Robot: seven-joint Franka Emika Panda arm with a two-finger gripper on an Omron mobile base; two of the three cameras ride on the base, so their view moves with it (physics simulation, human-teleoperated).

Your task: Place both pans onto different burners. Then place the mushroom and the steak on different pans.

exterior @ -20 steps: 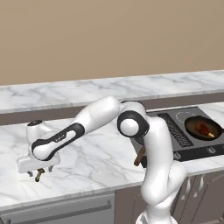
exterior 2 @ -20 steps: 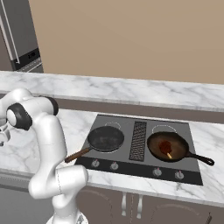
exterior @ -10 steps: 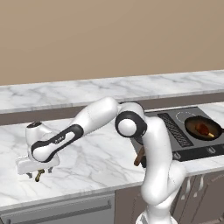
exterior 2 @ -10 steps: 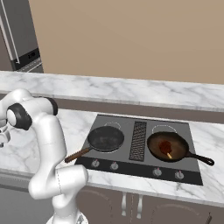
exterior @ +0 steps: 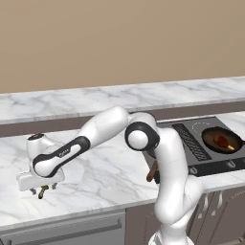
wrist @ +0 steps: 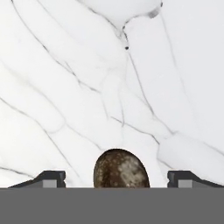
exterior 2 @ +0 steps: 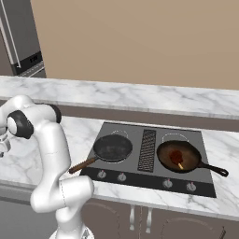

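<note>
My gripper (wrist: pixel 119 178) hangs low over the marble counter (wrist: pixel 87 87), open, and the small brown mushroom (wrist: pixel 121 168) lies between its fingertips (wrist: pixel 51 177) with a gap on each side. In the left base view the gripper (exterior: pixel 41 189) is at the far left, straddling the mushroom (exterior: pixel 42 192). On the cooktop (exterior 2: pixel 148 150) the black pan (exterior 2: pixel 113 147) with its wooden handle (exterior 2: pixel 84 164) covers the front left burner. The reddish-brown pan (exterior 2: pixel 179 156) covers the front right one and holds the steak (exterior 2: pixel 176 156). That pan (exterior: pixel 222 140) also appears at the right of the left base view.
Two rear burner outlines (exterior 2: pixel 174 137) lie bare behind the pans. A row of knobs (exterior 2: pixel 121 177) runs along the cooktop's front edge. A raised marble ledge (exterior: pixel 119 98) runs behind the counter. A fridge (exterior 2: pixel 18 42) stands at the far left.
The hand has sunk very slightly toward the counter over the mushroom. The pans and the steak have not moved.
</note>
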